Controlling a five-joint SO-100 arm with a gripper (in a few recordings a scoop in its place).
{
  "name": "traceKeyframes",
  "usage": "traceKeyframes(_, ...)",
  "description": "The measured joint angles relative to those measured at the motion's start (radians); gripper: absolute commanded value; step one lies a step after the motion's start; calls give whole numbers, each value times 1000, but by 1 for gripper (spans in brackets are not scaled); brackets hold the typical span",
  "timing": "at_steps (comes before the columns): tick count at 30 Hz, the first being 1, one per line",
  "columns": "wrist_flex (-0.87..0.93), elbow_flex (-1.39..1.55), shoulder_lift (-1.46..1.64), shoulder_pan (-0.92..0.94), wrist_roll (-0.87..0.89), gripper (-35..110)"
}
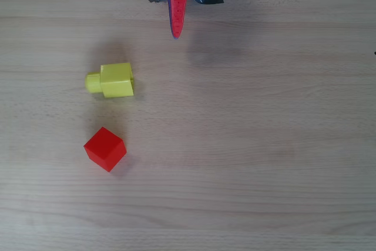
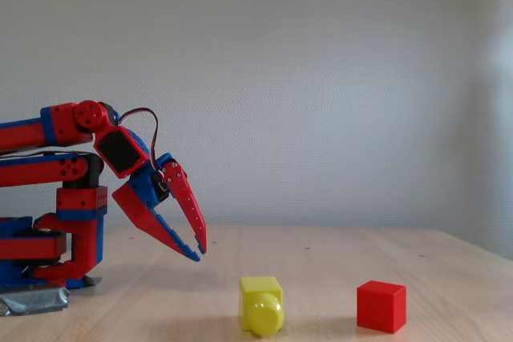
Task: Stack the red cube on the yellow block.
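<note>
I see my gripper (image 2: 198,252) raised above a pale wood-grain table (image 1: 264,145) before a plain white textured wall (image 2: 321,78), its fingers nearly closed on nothing. In the overhead view, the yellow block (image 1: 116,80) lies below-left of the fingertips, stud sideways, the red cube (image 1: 105,149) further on, apart.

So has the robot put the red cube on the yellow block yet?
Not yet. Nothing looks done: the red cube sits on the table, apart from the yellow block, which lies with its stud sideways. The gripper hangs in the air near the arm's base, its tips close together and holding nothing. Reaching, grabbing, lifting and stacking are all left.
</note>
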Motion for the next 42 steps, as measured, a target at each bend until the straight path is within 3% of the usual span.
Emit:
traceKeyframes(10,0,0,0,0,2,1)
traceKeyframes(15,2,0,0,2,0,30)
traceKeyframes(20,23,-135,-35,2,2,38)
traceKeyframes(37,-364,-755,-1138,95,98,35)
traceKeyframes(42,-385,-910,-1378,123,107,35)
